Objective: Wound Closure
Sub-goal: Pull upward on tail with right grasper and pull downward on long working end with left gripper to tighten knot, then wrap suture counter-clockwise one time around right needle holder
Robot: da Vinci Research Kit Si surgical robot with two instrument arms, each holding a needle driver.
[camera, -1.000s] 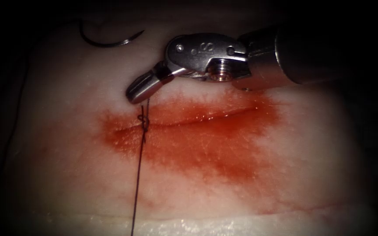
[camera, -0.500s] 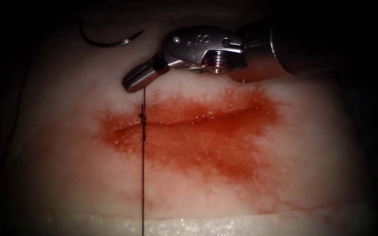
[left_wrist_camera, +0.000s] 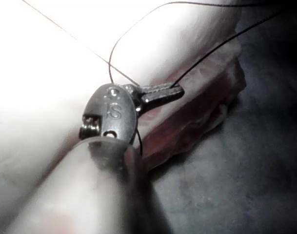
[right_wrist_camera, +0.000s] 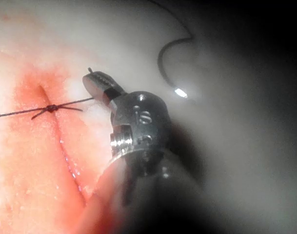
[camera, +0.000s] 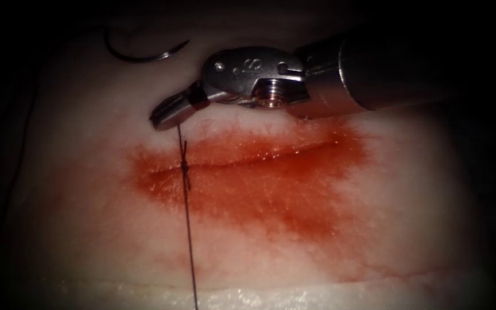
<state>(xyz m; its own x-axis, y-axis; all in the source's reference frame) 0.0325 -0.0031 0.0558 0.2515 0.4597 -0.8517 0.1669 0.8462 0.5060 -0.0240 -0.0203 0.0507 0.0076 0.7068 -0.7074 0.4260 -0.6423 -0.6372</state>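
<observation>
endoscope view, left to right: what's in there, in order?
Thin thread along the left edge → needle lying free on the tissue → knot on the cut → right hand, shut on the thread above the knot, its shaft running right.

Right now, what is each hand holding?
Left hand: closed on the thread.
Right hand: closed on thread above the knot.
Needle: loose on the tissue.

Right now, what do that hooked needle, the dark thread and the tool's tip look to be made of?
Needle: likely polished steel, a thin dark curve glinting at one end, lying free on the tissue.
Thread: a fine dark strand, material unclear, knotted over the cut.
Right tool: bright metal, probably steel, with stamped marks; its jaws grip the thread.
</observation>
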